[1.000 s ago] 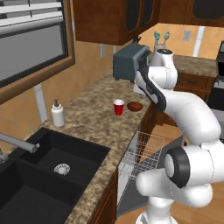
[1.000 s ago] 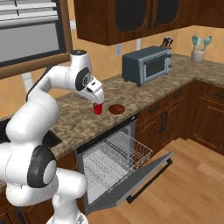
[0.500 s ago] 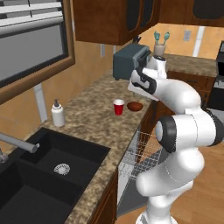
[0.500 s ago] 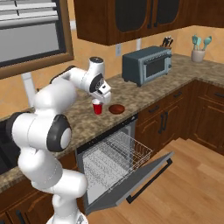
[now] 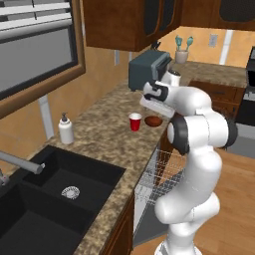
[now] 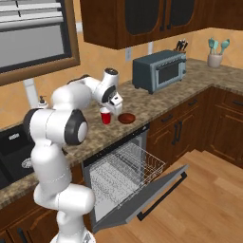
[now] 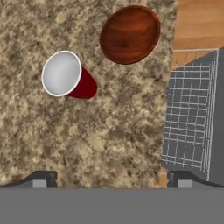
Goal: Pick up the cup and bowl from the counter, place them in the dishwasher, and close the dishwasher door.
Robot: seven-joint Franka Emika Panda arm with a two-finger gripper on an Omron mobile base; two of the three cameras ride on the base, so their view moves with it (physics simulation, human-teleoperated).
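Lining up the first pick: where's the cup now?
The cup stands upright on the counter beside the bowl, above the open dishwasher.

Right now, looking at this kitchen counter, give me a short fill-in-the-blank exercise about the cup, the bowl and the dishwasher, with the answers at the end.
1. The red cup stands upright on the counter beside the ____, not touching it.
2. The dishwasher door hangs ____, with the wire rack showing.
3. The gripper hovers above the counter with its jaws ____, holding nothing.
4. The toaster oven stands on the counter, farther along than the cup from the ____.

Missing words: bowl; open; open; sink
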